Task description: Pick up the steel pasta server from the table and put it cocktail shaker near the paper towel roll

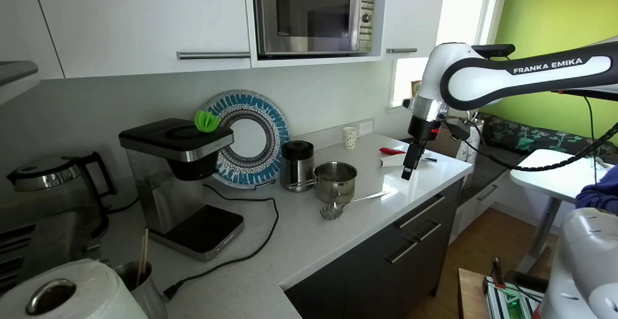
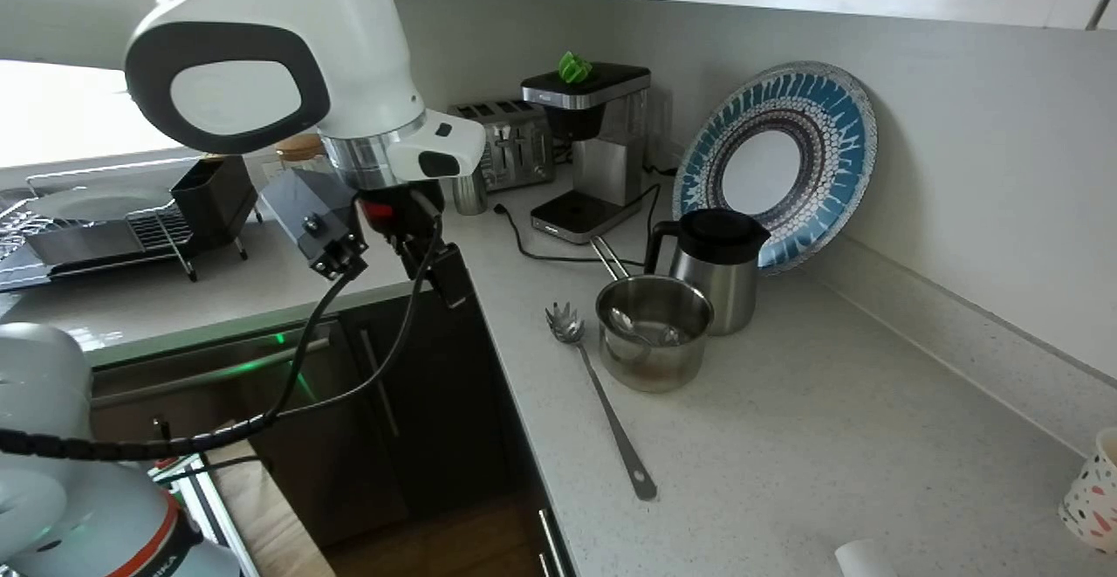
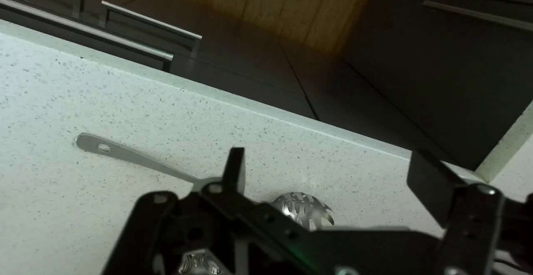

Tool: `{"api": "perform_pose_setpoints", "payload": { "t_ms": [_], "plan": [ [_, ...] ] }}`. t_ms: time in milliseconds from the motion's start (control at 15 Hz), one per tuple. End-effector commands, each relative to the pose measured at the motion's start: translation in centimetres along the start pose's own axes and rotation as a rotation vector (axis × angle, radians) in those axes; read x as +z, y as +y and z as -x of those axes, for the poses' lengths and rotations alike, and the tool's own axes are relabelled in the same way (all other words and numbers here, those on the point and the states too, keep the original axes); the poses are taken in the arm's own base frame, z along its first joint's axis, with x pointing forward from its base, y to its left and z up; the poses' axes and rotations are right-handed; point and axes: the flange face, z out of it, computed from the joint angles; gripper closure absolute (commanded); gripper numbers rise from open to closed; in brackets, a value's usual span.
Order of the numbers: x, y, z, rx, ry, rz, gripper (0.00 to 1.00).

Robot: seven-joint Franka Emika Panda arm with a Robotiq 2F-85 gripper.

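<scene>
The steel pasta server (image 1: 334, 210) lies on the grey-white table (image 1: 260, 270), beside the steel saucepan. It also shows in an exterior view (image 2: 611, 417) and in the wrist view (image 3: 141, 158), where a gripper finger hides part of its handle. My gripper (image 3: 329, 167) is open and empty, above the counter near its front edge. It also shows in both exterior views (image 1: 408, 172) (image 2: 449, 280), apart from the server. The paper towel roll (image 1: 91, 290) stands at the near left corner in an exterior view. A tall steel cup (image 1: 150, 295) holding thin sticks, possibly the cocktail shaker, stands right beside it.
The saucepan (image 1: 335, 184) and a steel carafe (image 1: 297, 164) stand behind the server. A coffee maker (image 1: 178, 188) with a loose black cable (image 1: 270, 232) stands between them and the steel cup. A blue-and-white plate (image 1: 248, 138) leans on the wall.
</scene>
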Motion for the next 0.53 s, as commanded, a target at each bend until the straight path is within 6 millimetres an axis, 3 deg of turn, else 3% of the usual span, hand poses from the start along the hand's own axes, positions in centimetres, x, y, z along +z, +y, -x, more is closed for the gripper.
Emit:
{"api": "perform_pose_setpoints", "payload": {
  "t_ms": [0,267,467],
  "plan": [
    [0.0,-0.4,-1.1,-0.068,0.006,0.042,0.00],
    [-0.5,0.2,-3.6,-0.153,0.021,0.060,0.00],
    [-0.9,2.2,-5.3,-0.169,0.020,0.036,0.00]
  ]
}}
